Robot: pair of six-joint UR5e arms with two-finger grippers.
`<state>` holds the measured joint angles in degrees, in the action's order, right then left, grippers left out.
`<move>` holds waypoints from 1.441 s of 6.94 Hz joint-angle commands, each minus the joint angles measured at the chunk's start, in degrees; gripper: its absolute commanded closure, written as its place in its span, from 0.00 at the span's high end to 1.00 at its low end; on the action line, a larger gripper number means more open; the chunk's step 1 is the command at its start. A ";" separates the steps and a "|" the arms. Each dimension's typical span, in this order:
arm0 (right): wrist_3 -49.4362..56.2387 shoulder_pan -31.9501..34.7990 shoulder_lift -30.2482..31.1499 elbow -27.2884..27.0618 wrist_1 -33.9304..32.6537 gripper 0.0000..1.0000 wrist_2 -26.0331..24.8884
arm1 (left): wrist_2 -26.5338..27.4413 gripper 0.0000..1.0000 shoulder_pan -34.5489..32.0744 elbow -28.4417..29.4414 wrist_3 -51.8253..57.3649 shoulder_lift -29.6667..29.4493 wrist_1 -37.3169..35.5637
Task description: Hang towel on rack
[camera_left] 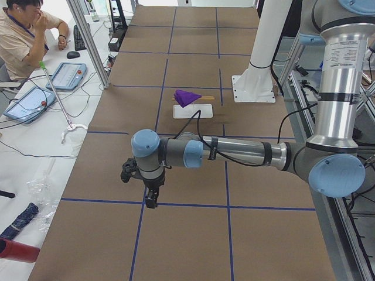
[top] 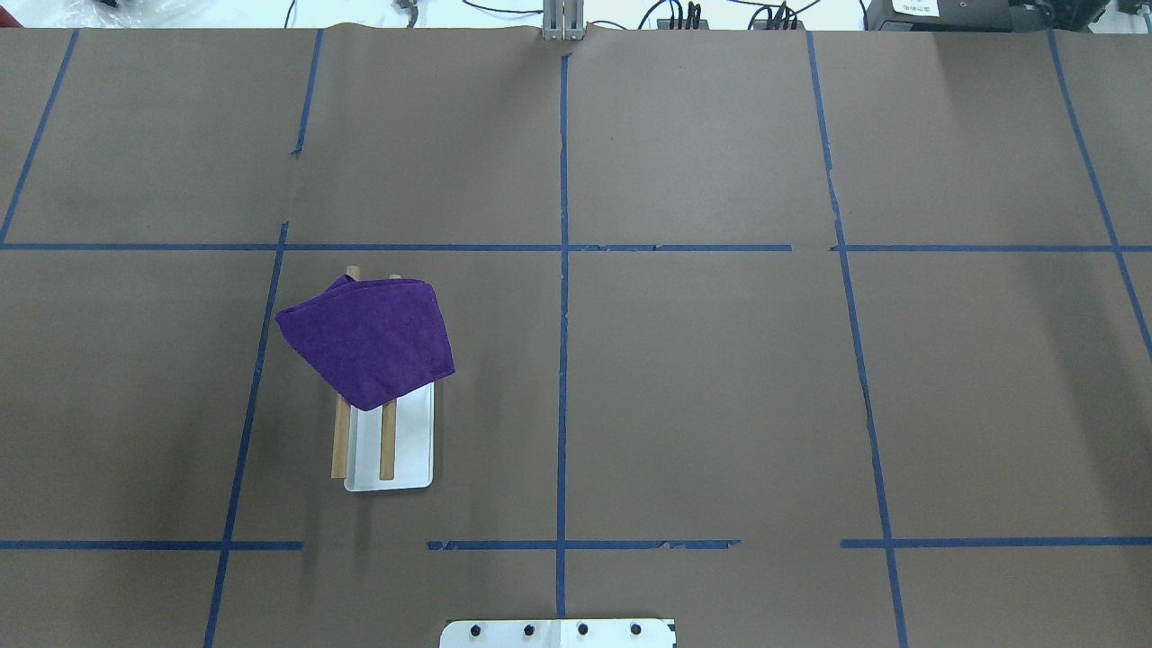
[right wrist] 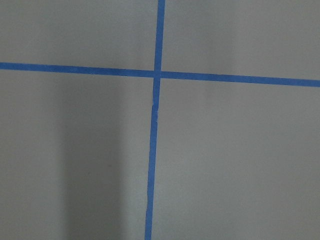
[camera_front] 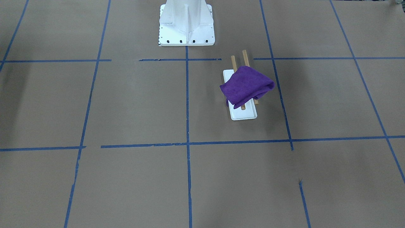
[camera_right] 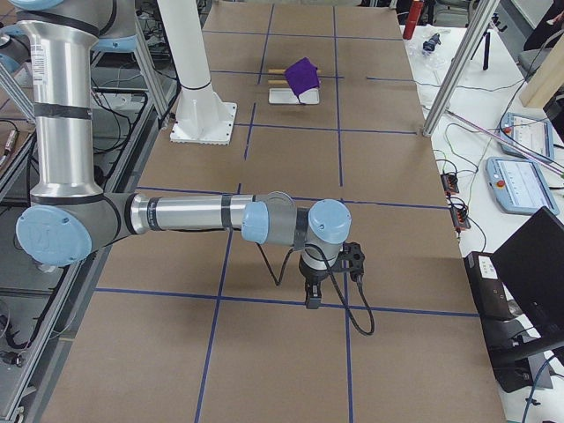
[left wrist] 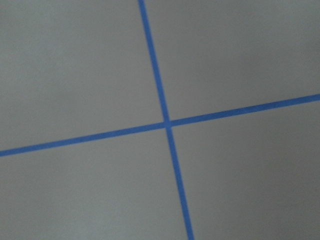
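Presently the purple towel (top: 369, 337) lies draped across both wooden rods of the rack (top: 388, 441), bunched in loose folds. It covers the part of the rods away from the robot. The stretch nearer the robot is bare, and short rod tips poke out past the cloth at the far end. One towel corner overhangs the rack on the robot's left side. Under the rods sits the white base tray (top: 414, 450), flat on the desk (top: 720, 360), in its left half.

Left tool (camera_left: 151, 199): points down over the brown paper, well apart from the rack. It shows only in a side view, so I cannot tell how its jaws stand.

Right tool (camera_right: 313, 295): likewise pointing down, far from the rack, jaw state not readable.

Both wrist cameras show only crossing blue tape lines (left wrist: 167, 123).

White robot pedestal (camera_front: 186, 25) stands near the rack. A seated operator (camera_left: 23, 35) is at the side bench.
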<state>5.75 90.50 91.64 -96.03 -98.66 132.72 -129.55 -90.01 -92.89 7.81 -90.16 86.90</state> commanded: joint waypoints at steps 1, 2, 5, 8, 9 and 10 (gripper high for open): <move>-0.22 -0.06 0.03 0.32 1.96 1.00 -1.48 | 0.00 1.00 -2.72 -1.06 2.57 2.19 -2.50; -0.30 -0.06 0.12 0.49 2.50 1.00 -1.76 | -0.43 1.00 -2.72 -0.81 2.39 1.93 -3.57; -0.30 -0.15 0.12 0.67 2.50 1.00 -1.67 | -0.44 1.00 -2.72 -1.94 2.21 1.66 -3.76; -0.48 -0.15 0.21 0.58 2.42 1.00 -1.58 | -0.52 1.00 -2.98 -3.70 2.74 2.27 -1.83; -0.65 -0.15 0.21 0.58 2.50 1.00 -1.50 | 0.17 1.00 -2.89 -4.75 2.39 2.45 -1.74; -0.66 -0.15 0.21 0.58 2.50 1.00 -1.50 | -0.17 1.00 -2.89 -4.76 2.65 2.54 -1.82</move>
<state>5.18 90.35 91.84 -95.44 -96.17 131.19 -129.67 -92.91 -97.17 10.36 -87.78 84.97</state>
